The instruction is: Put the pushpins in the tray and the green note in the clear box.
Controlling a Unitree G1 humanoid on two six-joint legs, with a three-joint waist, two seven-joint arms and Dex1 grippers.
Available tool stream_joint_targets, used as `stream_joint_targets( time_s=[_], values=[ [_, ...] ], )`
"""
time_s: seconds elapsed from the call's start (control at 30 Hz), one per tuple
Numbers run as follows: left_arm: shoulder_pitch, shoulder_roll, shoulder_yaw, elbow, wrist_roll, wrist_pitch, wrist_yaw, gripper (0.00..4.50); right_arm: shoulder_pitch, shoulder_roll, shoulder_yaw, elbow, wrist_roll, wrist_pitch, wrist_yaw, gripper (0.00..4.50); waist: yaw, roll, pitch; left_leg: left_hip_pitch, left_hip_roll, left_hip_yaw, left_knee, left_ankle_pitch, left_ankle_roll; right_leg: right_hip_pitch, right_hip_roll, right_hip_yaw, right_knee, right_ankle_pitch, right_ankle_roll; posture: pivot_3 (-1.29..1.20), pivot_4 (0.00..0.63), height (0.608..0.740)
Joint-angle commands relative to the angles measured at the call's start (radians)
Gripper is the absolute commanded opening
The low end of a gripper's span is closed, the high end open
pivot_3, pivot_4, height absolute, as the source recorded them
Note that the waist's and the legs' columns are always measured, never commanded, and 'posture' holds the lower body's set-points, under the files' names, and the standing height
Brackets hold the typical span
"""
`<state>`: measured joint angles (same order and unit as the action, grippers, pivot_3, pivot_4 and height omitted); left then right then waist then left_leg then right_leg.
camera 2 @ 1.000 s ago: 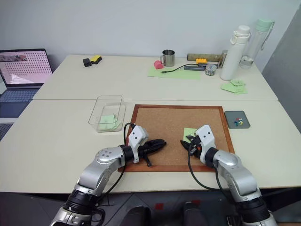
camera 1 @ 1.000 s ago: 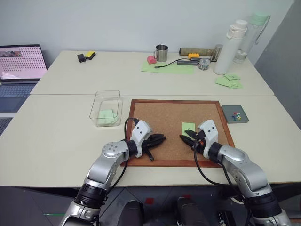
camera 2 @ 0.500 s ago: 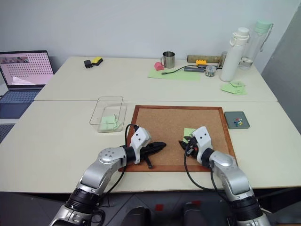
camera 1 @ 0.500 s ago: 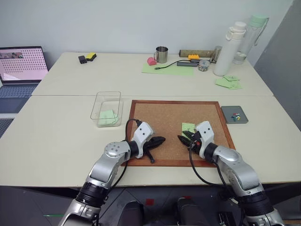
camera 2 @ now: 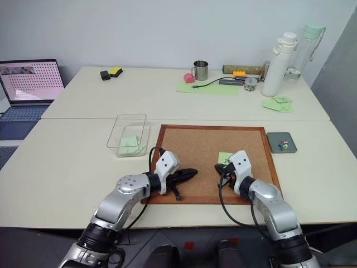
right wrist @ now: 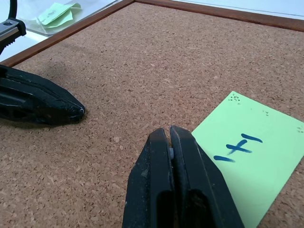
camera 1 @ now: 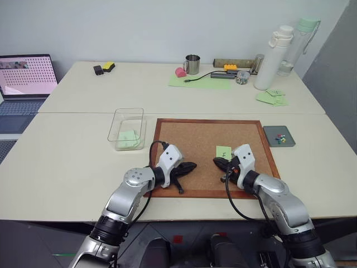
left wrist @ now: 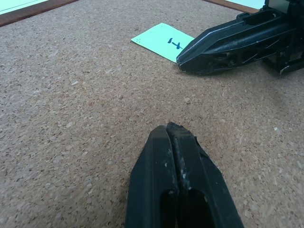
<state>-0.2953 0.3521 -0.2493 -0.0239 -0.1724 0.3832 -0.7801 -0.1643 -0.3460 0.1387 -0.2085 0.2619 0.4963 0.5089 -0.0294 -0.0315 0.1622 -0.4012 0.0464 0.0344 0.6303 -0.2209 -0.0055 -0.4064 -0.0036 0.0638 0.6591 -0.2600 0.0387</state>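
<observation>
Right end effector (right wrist: 171,135): black tapered fingers pressed together, holding a pushpin, over grainy corkboard (camera 1: 189,139). Left end effector (left wrist: 167,130): likewise together. Green note (camera 1: 223,152): flat paper square on cork. Other pushpins: in grey tray (camera 1: 270,134). Clear box (camera 1: 118,120): glossy plastic, left of board.

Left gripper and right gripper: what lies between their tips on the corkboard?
Bare cork. In the left wrist view the left gripper and the right gripper, both shut, have bare corkboard between them; the green note lies off to the side.
</observation>
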Motion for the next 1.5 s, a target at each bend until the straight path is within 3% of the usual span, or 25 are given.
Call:
stream_joint_targets(
  time_s=[0.03, 0.2, 0.33, 0.53, 0.77, 0.97, 1.37, 1.4, 1.5],
  values=[
    [0.015, 0.011, -0.026, 0.019, 0.013, 0.020, -0.013, 0.00, -0.020, -0.022, -0.046, -0.169, 0.050, 0.019, 0.018, 0.01, 0.000, 0.000, 0.000, 0.000, 0.000, 0.000, 0.000, 0.000, 0.000, 0.000, 0.000, 0.000, 0.000, 0.000, 0.000, 0.00, 0.150, 0.740],
    [0.012, 0.006, -0.019, 0.020, 0.001, 0.023, -0.014, 0.00, -0.036, -0.087, -0.048, -0.217, 0.024, 0.026, 0.037, 0.01, 0.000, 0.000, 0.000, 0.001, 0.000, 0.000, 0.000, 0.000, 0.000, 0.000, 0.000, 0.000, 0.000, 0.000, 0.000, 0.00, 0.150, 0.740],
    [-0.019, -0.048, 0.053, -0.009, -0.100, 0.087, 0.002, 0.00, -0.046, -0.173, -0.018, -0.230, -0.038, -0.021, 0.079, 0.01, 0.000, 0.000, 0.000, 0.000, 0.000, 0.000, 0.000, 0.000, 0.000, 0.000, 0.000, 0.000, 0.000, 0.000, 0.000, 0.00, 0.150, 0.740],
    [-0.129, -0.084, 0.230, -0.103, -0.414, 0.402, -0.009, 0.98, -0.046, -0.298, 0.008, -0.227, -0.121, -0.150, 0.171, 0.00, 0.000, -0.003, 0.004, 0.000, 0.000, -0.001, 0.001, 0.000, 0.000, 0.000, 0.000, -0.001, 0.000, 0.000, 0.000, 0.00, 0.150, 0.740],
    [-0.251, -0.131, 0.335, -0.049, -0.608, 0.687, 0.097, 2.40, -0.066, -0.424, 0.051, -0.208, -0.239, -0.411, 0.294, 0.00, -0.002, -0.004, 0.005, 0.000, -0.001, -0.001, 0.000, 0.000, 0.000, 0.000, 0.001, -0.001, -0.001, 0.000, 0.000, 0.00, 0.150, 0.740],
    [-0.282, -0.178, 0.395, -0.034, -0.758, 0.860, 0.145, 2.40, -0.141, -0.479, 0.087, -0.185, -0.323, -0.627, 0.375, 0.00, -0.003, -0.007, 0.008, 0.000, -0.001, -0.001, 0.001, 0.000, -0.001, 0.000, 0.001, -0.001, 0.001, 0.000, 0.000, 0.00, 0.150, 0.740],
    [-0.265, -0.217, 0.383, -0.044, -0.772, 0.820, 0.176, 2.40, -0.267, -0.439, 0.126, -0.124, -0.357, -0.767, 0.436, 0.00, 0.000, -0.008, 0.008, 0.000, -0.001, -0.002, 0.001, 0.001, -0.001, 0.000, 0.000, -0.001, 0.001, 0.001, -0.002, 0.00, 0.150, 0.740],
    [-0.264, -0.218, 0.385, -0.045, -0.775, 0.817, 0.178, 2.04, -0.271, -0.436, 0.127, -0.122, -0.358, -0.771, 0.438, 0.00, 0.000, -0.008, 0.008, 0.000, -0.001, -0.002, 0.001, 0.001, -0.001, 0.000, 0.000, -0.001, 0.001, 0.002, -0.002, 0.00, 0.150, 0.740],
    [-0.263, -0.220, 0.390, -0.046, -0.786, 0.809, 0.177, 1.52, -0.276, -0.431, 0.128, -0.117, -0.359, -0.781, 0.443, 0.00, 0.001, -0.008, 0.008, 0.000, -0.001, -0.001, 0.001, 0.001, -0.002, 0.000, 0.000, -0.001, 0.001, 0.002, -0.004, 0.00, 0.150, 0.740]
  ],
)
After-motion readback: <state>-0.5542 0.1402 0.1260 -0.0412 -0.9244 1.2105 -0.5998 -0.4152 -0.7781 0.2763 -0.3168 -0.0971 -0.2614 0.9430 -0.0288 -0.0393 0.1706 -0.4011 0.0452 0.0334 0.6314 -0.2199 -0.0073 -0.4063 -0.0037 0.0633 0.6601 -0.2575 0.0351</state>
